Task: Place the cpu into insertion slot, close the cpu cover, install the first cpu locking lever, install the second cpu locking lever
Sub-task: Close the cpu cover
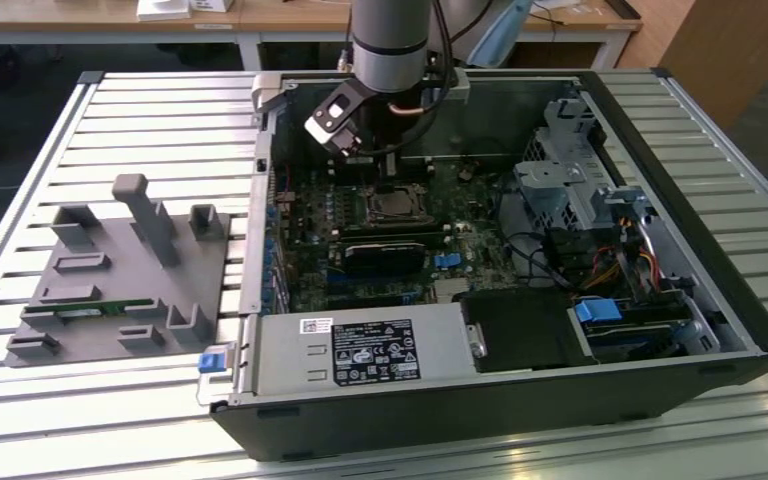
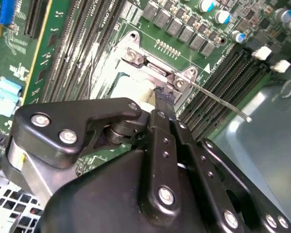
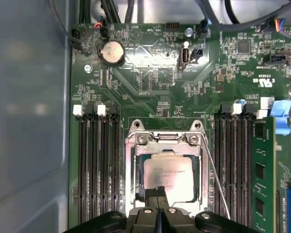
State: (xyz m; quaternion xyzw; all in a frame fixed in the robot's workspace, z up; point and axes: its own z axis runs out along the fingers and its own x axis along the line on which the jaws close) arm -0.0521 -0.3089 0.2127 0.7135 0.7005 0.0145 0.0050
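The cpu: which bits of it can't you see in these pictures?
First wrist view: the pincer covers one edge of the cpu.
Second wrist view: the pincer's black body hides most of the insertion slot.
Exterior view: the cpu is small but can be made out.

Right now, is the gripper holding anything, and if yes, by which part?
Nothing seems to be held. The gripper is shut, with its tips at one edge of the cpu, which lies in the insertion slot.
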